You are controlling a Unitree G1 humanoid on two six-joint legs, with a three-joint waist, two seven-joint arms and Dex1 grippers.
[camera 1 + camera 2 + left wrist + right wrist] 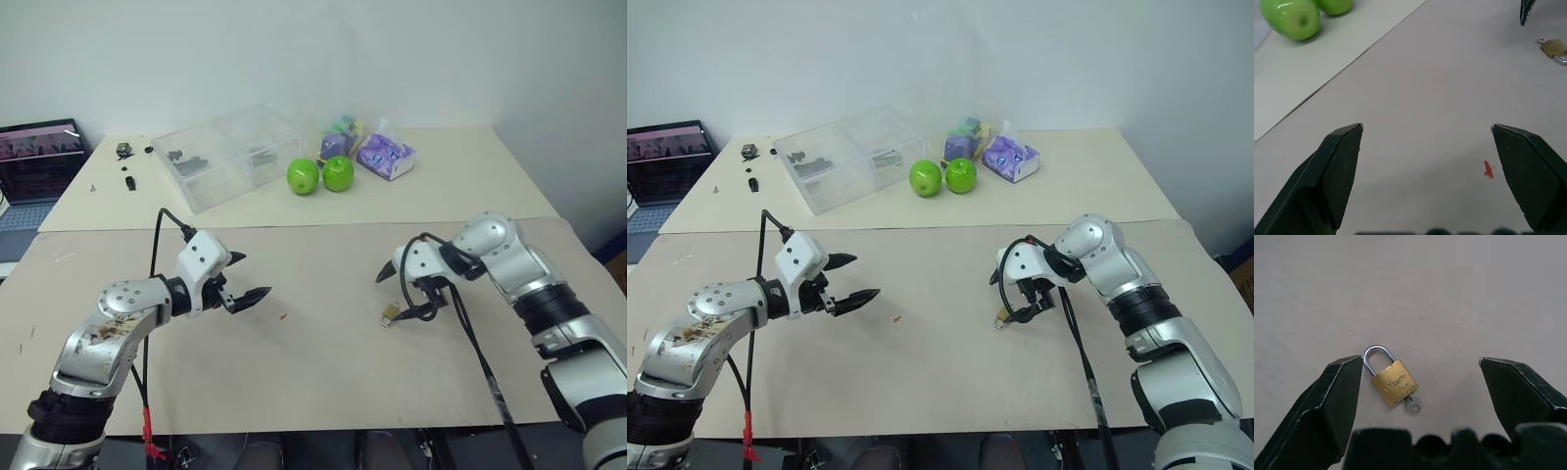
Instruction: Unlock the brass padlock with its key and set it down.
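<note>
Evenly and softly lit from overhead, with faint shadows under the green apples (319,175), small glare spots on their skins, and slightly soft focus on the fingertips (1342,147) nearest the wrist lens.

Beige table (323,352) against white wall (392,49); laptop (37,162) at left.

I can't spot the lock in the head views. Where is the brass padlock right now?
The brass padlock lies flat on the table's right half, directly under the open right gripper, with the key at its base.
</note>
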